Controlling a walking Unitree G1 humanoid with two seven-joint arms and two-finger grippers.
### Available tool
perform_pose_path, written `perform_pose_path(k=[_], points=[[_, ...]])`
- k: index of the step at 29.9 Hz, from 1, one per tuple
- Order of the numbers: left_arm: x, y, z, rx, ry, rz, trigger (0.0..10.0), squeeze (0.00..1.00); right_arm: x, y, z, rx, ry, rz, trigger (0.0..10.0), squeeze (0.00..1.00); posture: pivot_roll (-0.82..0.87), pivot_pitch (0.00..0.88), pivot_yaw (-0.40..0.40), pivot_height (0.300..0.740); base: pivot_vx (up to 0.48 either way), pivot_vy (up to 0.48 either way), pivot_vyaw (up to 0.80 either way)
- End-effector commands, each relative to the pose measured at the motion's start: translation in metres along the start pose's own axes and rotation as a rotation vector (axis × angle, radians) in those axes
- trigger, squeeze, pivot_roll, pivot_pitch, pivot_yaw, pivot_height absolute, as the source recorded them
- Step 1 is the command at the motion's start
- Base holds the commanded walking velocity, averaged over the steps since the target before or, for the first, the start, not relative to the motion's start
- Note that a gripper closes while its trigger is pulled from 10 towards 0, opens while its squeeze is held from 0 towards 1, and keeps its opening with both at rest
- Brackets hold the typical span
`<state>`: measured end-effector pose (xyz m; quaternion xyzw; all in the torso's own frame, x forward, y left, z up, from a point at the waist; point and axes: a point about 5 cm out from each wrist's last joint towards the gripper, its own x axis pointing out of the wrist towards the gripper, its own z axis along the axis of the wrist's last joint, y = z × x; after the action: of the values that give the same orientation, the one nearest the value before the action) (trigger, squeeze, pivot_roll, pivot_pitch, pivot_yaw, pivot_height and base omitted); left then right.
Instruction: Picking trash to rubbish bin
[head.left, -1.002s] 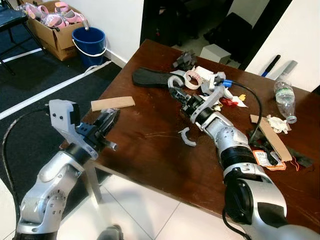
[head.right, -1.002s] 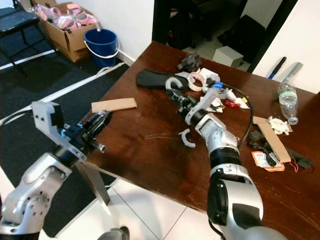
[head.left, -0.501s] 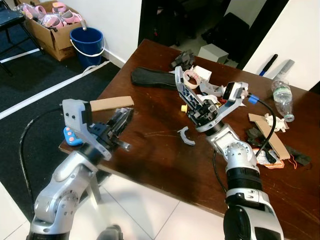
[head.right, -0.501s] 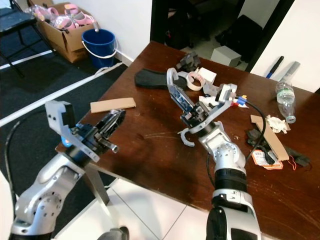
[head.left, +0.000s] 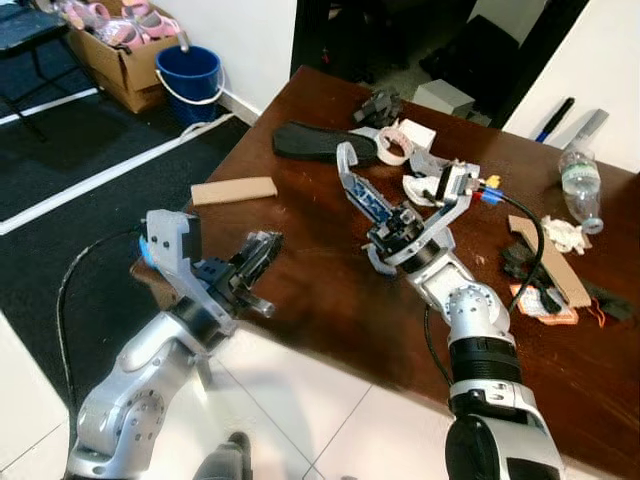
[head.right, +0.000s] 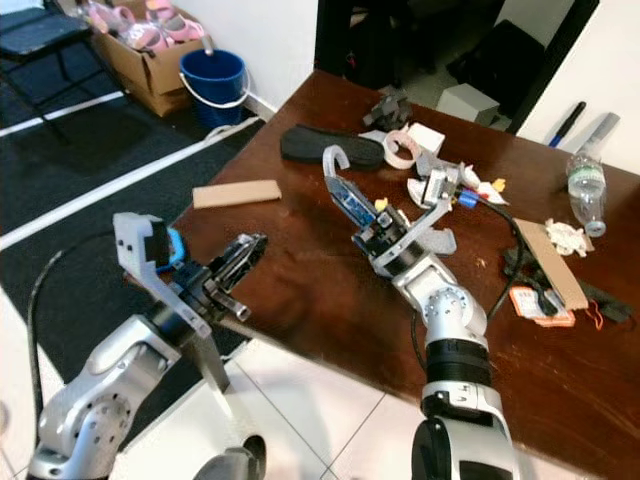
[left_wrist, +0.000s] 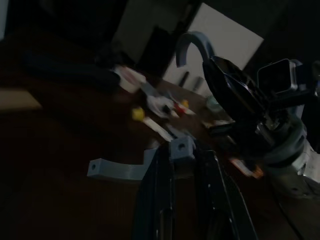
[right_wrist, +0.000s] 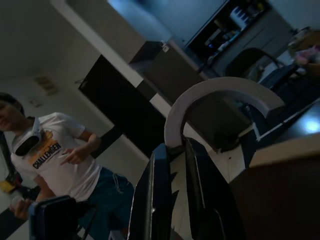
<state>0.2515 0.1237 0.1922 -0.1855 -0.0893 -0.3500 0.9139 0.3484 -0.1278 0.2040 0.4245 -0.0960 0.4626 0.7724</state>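
Observation:
My right gripper (head.left: 362, 197) is shut on a grey hook-shaped plastic piece (head.left: 346, 157) and holds it up above the middle of the brown table (head.left: 300, 290). The right wrist view shows the grey hook-shaped piece (right_wrist: 220, 95) clamped at the fingertips. A second grey curved piece (left_wrist: 116, 170) lies flat on the table under the right arm. My left gripper (head.left: 264, 246) hovers at the table's front left edge, fingers apart and holding nothing. A blue bucket (head.left: 188, 74) stands on the floor beyond the table's far left corner.
On the table lie a flat wooden strip (head.left: 234, 190), a black shoe sole (head.left: 310, 140), a tape roll (head.left: 393, 148), a plastic bottle (head.left: 582, 185) and a cardboard strip (head.left: 548, 262). A cardboard box (head.left: 110, 45) stands beside the bucket. A person (right_wrist: 55, 155) stands nearby.
My right gripper has lifted the hooked piece off the far clutter and drawn it back over the table's middle. My left gripper has moved right along the front edge. The camera shifted.

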Motion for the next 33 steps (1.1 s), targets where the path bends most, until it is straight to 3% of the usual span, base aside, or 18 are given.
perform_pose_path(k=[1, 10, 19, 33], points=[[0.001, -0.003, 0.0, 0.011, 0.007, -0.013, 10.0, 0.0, -0.004, -0.002, 0.001, -0.004, -0.011, -0.019, 10.0, 0.0, 0.24, 0.126, -0.113, 0.74, -0.454, 0.0, 0.0], [0.002, -0.003, 0.001, 0.02, 0.009, -0.015, 10.0, 0.0, -0.008, -0.001, -0.004, -0.018, 0.013, -0.014, 10.0, 0.0, 0.24, 0.124, -0.111, 0.74, -0.452, 0.0, 0.0], [0.004, -0.003, -0.002, 0.017, 0.01, -0.016, 10.0, 0.0, -0.021, -0.015, -0.005, -0.057, 0.055, -0.139, 10.0, 0.0, 0.23, 0.125, -0.111, 0.74, -0.453, 0.0, 0.0], [0.004, 0.007, -0.006, 0.008, 0.006, 0.023, 10.0, 0.0, -0.024, -0.024, -0.013, -0.108, 0.119, -0.22, 10.0, 0.0, 0.21, 0.125, -0.116, 0.74, -0.055, 0.0, -0.77]])
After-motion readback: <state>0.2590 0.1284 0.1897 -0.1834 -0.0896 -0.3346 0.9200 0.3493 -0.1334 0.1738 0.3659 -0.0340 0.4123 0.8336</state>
